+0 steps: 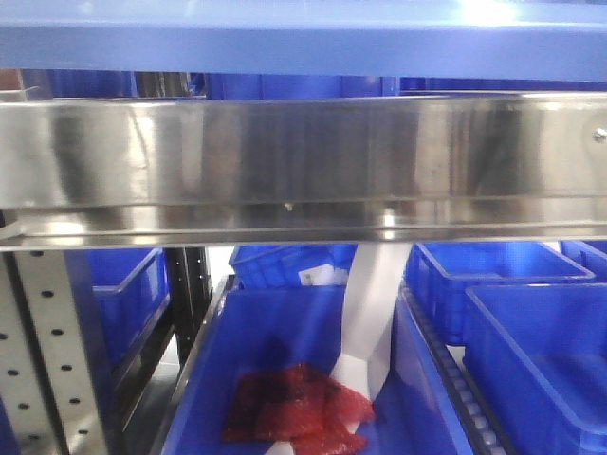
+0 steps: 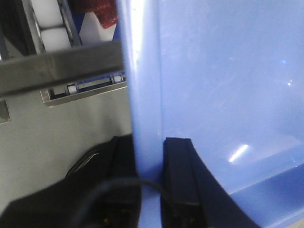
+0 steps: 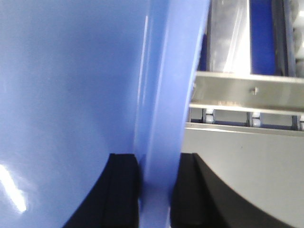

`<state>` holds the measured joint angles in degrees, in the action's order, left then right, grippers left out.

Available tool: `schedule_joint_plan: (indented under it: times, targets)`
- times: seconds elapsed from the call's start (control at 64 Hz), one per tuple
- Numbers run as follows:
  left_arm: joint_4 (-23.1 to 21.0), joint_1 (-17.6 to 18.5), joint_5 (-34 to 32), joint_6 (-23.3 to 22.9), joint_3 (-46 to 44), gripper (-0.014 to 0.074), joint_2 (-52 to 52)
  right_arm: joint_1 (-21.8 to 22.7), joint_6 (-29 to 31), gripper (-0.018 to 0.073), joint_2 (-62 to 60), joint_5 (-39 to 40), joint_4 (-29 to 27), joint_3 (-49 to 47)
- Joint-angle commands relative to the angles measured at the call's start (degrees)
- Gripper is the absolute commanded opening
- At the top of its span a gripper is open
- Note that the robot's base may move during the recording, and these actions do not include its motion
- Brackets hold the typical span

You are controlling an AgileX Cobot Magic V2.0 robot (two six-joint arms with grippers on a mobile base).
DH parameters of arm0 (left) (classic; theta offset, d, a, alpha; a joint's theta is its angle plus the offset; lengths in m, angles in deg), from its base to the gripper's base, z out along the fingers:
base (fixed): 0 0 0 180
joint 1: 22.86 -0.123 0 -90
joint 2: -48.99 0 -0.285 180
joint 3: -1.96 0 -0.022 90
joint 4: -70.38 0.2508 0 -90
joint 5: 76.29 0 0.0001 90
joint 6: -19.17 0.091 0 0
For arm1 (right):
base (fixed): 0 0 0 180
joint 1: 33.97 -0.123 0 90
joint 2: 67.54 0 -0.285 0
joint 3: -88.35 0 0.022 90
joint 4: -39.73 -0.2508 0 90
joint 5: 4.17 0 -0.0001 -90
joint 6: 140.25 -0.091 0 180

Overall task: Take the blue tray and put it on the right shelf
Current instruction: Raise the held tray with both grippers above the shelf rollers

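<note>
Spanning the whole top of the front view, the blue tray (image 1: 285, 43) shows as a pale, glossy band just above the broad shiny lip of the right shelf (image 1: 303, 161). Whether its underside touches the steel I cannot tell from here.

Both arms have it by the rim. The left gripper (image 2: 148, 183) is clenched on the rolled edge, with one black finger (image 2: 118, 175) outside the wall and the other inside the tray. The right gripper (image 3: 156, 190) pinches the opposite rim the same way, its dark pads (image 3: 124, 190) pressed flat on either side of the light-blue plastic.

Past the tray wall, each wrist view catches a brushed steel rail (image 3: 247, 90) with a row of small white rollers (image 3: 256, 119) under it and a flat grey surface (image 3: 247, 166) nearer the camera.

Below the shelf lip stand deep dark-blue bins. The middle bin (image 1: 266, 327) holds crumpled red netting (image 1: 294, 408), and a white strip (image 1: 370, 313) runs down into it. Two more bins (image 1: 541, 360) sit close together on the right and another (image 1: 128, 294) on the left. A perforated grey upright (image 1: 47, 360) rises at the lower left corner.
</note>
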<state>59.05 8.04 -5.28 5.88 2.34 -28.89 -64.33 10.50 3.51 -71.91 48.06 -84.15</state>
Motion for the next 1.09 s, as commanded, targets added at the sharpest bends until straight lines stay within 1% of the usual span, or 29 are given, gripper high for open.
schedule_joint_plan:
  times: [0.0,1.077]
  targets:
    - [0.09,0.54,-0.2,1.36,-1.96,-0.0048,1.53,0.06,1.53,0.0059,-1.17,1.71,3.28,-1.54]
    - [0.09,0.54,-0.2,1.36,-1.96,-0.0048,1.53,0.06,1.53,0.0059,-1.17,1.71,3.28,-1.54]
